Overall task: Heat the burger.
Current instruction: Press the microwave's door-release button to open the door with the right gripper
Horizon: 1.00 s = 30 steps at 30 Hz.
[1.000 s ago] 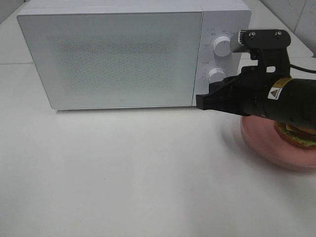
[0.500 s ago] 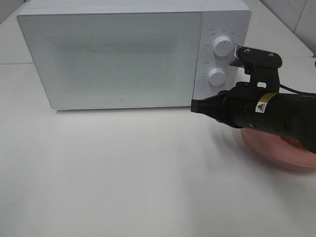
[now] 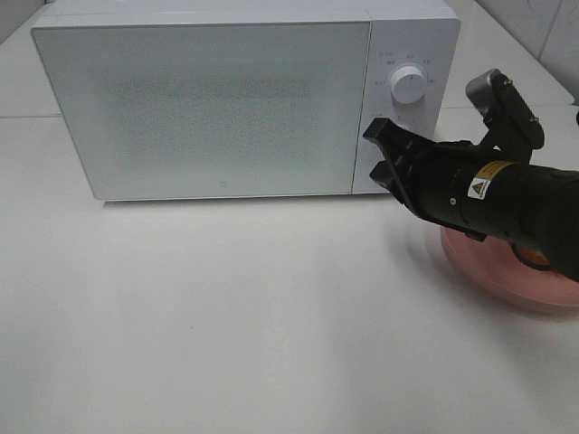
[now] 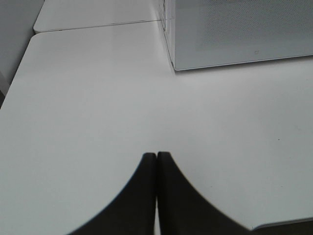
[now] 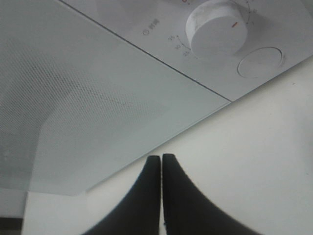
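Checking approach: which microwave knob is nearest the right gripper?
Lower knob, by the round button; in the high view the gripper hides it, not the upper knob.

right arm (image 3: 488, 194) tilted, right fingers (image 5: 146, 196) pressed together; left fingers (image 4: 144, 196) pressed together.

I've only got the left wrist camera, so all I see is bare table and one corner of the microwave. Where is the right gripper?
Observer: The right gripper is in front of the microwave, at the control panel, with its tip near the door's edge.
Operator: Open or shut?
Observer: Shut. In its own wrist view the fingers meet.
Operator: And the burger?
Observer: It doesn't show. The right arm covers most of the pink plate, which sits on the table to the right of the microwave in the high view.
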Available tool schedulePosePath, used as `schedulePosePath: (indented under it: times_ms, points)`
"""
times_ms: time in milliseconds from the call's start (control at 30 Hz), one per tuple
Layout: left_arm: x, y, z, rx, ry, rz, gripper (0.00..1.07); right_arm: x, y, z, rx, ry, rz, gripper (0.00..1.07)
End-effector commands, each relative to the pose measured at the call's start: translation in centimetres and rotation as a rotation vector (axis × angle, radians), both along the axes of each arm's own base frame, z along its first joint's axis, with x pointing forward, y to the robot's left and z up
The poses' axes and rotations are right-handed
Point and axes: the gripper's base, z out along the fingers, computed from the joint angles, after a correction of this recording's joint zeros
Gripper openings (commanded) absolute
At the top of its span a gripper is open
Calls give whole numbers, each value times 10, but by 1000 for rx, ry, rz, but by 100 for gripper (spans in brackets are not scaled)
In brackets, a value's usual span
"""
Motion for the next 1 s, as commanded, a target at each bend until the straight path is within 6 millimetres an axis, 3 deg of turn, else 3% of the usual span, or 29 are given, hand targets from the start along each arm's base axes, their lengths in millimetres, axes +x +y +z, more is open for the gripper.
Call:
schedulePosePath:
  times_ms: [33,100,267,633,1000]
  points:
    - [-3,0,0,-6,-33,-2,0,3,3,6,104,-15,-29,0]
    - [-3,0,0,-6,-33,-2,0,5,4,7,239,3,-86,0]
    - [-3,0,0,-6,-33,-2,0,7,7,4,362,29,-110,0]
    - [-3,0,0,-6,-33,-2,0,10,9,-12,366,72,-130,1]
    - [-3,0,0,-6,-33,-2,0,30,11,-35,403,129,-269,1]
